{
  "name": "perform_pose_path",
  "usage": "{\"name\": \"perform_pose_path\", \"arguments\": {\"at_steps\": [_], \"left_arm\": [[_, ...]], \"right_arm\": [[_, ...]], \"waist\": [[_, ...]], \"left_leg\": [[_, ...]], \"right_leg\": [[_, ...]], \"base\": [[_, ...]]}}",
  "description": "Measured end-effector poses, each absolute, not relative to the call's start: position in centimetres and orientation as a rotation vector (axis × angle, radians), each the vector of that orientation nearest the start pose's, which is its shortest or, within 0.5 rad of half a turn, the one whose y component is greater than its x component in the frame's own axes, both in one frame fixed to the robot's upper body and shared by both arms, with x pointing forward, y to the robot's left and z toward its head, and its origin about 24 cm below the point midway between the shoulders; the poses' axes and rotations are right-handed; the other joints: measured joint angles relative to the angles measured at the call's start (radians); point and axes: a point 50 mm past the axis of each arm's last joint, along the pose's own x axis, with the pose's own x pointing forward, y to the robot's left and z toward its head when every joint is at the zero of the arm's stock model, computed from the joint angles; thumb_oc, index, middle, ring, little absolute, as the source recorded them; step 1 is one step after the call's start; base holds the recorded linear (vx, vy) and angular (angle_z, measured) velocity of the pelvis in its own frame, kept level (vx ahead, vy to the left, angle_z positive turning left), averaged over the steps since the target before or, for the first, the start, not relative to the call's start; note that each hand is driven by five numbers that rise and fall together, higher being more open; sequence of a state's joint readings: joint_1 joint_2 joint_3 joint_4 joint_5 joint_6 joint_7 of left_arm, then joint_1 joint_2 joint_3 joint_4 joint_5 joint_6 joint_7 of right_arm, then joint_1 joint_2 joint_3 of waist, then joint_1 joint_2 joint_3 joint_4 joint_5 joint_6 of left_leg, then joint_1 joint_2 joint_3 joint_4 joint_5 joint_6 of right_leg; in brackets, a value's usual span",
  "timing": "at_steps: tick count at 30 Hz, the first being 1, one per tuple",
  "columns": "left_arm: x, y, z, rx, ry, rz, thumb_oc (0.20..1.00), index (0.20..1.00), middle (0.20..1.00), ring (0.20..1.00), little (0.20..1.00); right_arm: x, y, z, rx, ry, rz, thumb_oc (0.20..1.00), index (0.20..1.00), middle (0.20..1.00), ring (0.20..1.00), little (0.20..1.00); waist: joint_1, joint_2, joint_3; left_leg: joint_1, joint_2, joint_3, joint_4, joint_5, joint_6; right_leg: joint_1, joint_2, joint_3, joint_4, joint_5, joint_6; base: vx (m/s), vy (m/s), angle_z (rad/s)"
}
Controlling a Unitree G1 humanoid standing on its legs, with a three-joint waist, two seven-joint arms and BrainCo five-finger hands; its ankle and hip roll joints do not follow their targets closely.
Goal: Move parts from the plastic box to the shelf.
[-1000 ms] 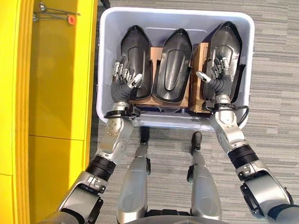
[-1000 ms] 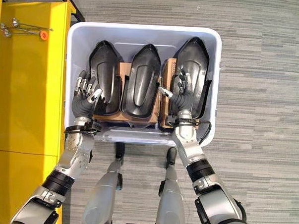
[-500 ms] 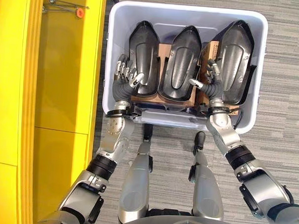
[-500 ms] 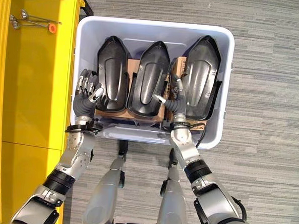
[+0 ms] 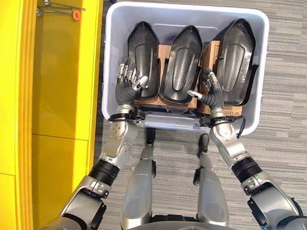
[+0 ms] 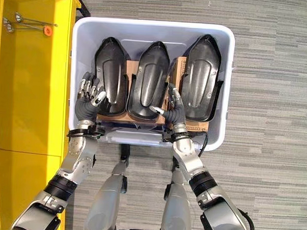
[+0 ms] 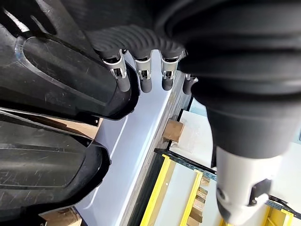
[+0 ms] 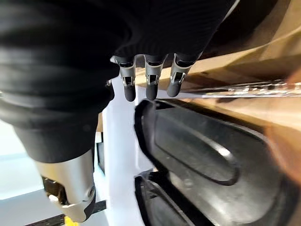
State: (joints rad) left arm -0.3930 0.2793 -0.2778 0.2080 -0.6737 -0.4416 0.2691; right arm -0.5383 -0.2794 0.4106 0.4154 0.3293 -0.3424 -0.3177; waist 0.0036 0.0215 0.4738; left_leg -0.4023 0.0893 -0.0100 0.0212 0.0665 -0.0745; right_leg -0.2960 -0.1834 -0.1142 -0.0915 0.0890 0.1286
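Left eye view: we see the plastic box holding three black parts.
Left hand: inside the box beside its left wall, fingers relaxed, empty.
Right hand: between the box's middle and right parts, fingers straight, empty.

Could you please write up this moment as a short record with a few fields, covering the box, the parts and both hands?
container: pale plastic box on grey carpet
contents: three black moulded parts side by side, on brown cardboard
left hand: open, inside the box beside the leftmost part
right hand: open, between the middle and rightmost part
shelf: yellow, to the robot's left of the box
parts held: none
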Motion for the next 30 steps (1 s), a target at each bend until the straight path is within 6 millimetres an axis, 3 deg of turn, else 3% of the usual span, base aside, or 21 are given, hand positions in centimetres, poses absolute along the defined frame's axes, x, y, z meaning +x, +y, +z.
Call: {"name": "perform_pose_path", "arguments": {"at_steps": [4,7,16,19,25,30], "left_arm": [[31.2,14.8,12.4,-0.435,-0.418,0.013,1.000,1.000,1.000,1.000,1.000],[30.8,14.8,12.6,-0.414,-0.435,0.008,1.000,1.000,1.000,1.000,1.000],[30.7,14.9,12.3,-0.410,-0.428,0.026,1.000,1.000,1.000,1.000,1.000],[30.8,14.9,12.6,-0.411,-0.438,0.023,1.000,1.000,1.000,1.000,1.000],[30.8,14.8,12.7,-0.412,-0.444,0.021,1.000,1.000,1.000,1.000,1.000],[30.9,14.9,13.0,-0.409,-0.452,0.017,1.000,1.000,1.000,1.000,1.000]], "right_arm": [[32.7,-11.0,13.7,0.033,-0.458,0.110,1.000,1.000,1.000,1.000,1.000],[31.5,-12.3,15.1,0.090,-0.546,0.075,1.000,1.000,1.000,1.000,1.000],[31.4,-14.1,14.3,0.112,-0.533,-0.045,1.000,1.000,1.000,1.000,1.000],[32.2,-14.9,13.2,0.098,-0.476,-0.108,1.000,1.000,1.000,1.000,1.000],[33.5,-15.6,13.4,0.094,-0.463,-0.175,1.000,1.000,1.000,1.000,1.000],[34.8,-16.3,13.7,0.063,-0.442,-0.248,1.000,1.000,1.000,1.000,1.000]], "waist": [[-0.014,-0.002,-0.001],[-0.020,-0.003,-0.002],[-0.043,-0.007,-0.003],[-0.041,-0.007,-0.004],[-0.039,-0.007,-0.004],[-0.004,-0.005,-0.003]], "left_leg": [[-0.004,0.000,0.002,0.000,0.000,0.000],[-0.007,0.001,0.004,0.000,0.000,0.000],[-0.021,0.008,0.009,0.000,0.000,0.000],[-0.022,0.008,0.008,0.000,0.001,0.000],[-0.030,0.007,0.005,0.000,0.004,0.000],[-0.037,0.004,0.002,0.000,0.007,0.000]], "right_leg": [[-0.005,0.000,0.003,0.000,0.000,0.000],[-0.010,0.001,0.005,0.000,0.001,-0.001],[-0.030,0.007,0.015,0.000,0.007,-0.006],[-0.030,0.007,0.015,0.000,0.007,-0.006],[-0.037,0.006,0.014,0.000,0.007,-0.006],[-0.043,0.004,0.012,0.000,0.008,-0.006]], "base": [[0.00,0.001,-0.01],[0.00,-0.001,-0.01],[0.00,-0.006,-0.03],[0.00,0.000,0.00],[0.00,0.000,0.00],[0.00,0.000,0.00]]}}
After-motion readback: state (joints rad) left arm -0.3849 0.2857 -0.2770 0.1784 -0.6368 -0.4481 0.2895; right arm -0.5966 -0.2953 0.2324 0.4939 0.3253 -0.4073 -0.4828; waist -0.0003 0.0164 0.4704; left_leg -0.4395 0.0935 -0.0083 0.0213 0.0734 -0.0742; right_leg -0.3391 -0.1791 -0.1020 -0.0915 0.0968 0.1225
